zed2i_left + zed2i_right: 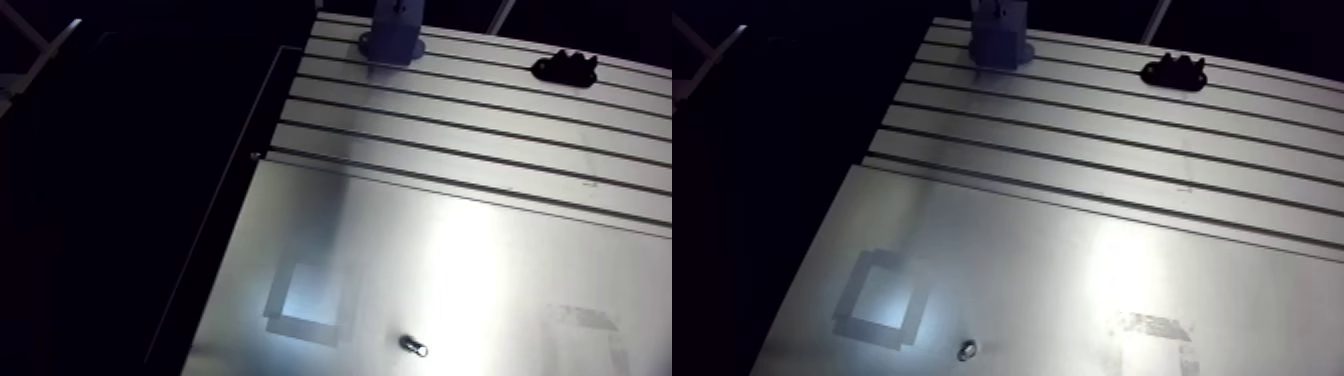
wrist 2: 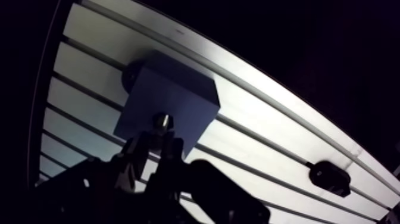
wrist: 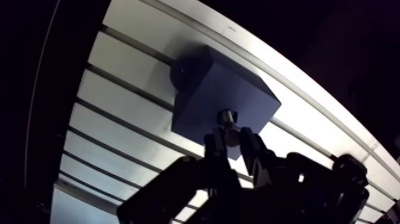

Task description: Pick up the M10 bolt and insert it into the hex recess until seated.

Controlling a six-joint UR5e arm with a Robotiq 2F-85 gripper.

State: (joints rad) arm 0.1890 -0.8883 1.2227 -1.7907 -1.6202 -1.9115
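end effector clamps the m10 bolt just over the far blue block; keep it plumb, align flats with the hex recess, press gently.

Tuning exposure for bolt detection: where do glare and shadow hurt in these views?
Arm view: strong glare whitens the table right of centre; everything beyond its edge is black. Wrist view: the table is bright, its slots bowed by the lens; the gripper is a dark silhouette, yet the bolt it grips catches light against the blue block.
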